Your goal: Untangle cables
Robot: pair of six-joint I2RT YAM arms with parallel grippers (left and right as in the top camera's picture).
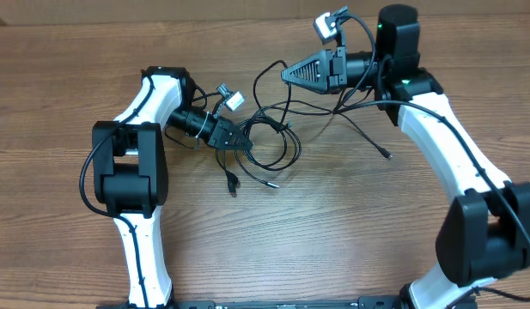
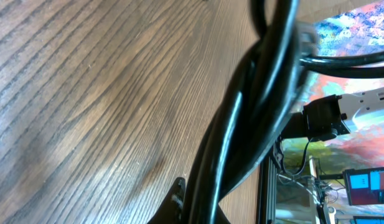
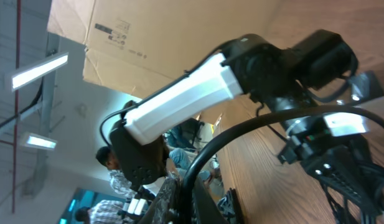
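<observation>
Mid-frame, the left gripper (image 1: pixel 241 140) and right gripper (image 1: pixel 287 74) are each pinching the cables (image 1: pixel 263 129), seemingly teasing the tangle apart; next is calling for wider, gentle separation.

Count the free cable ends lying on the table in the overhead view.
3 ends: two beside the left pincer, one alone near the right arm. Others may hide in the tangle.

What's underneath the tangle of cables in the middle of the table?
Bare wooden table shows through the loops of the cables. The left gripper covers the tangle's left end, so what lies under there is hidden.
</observation>
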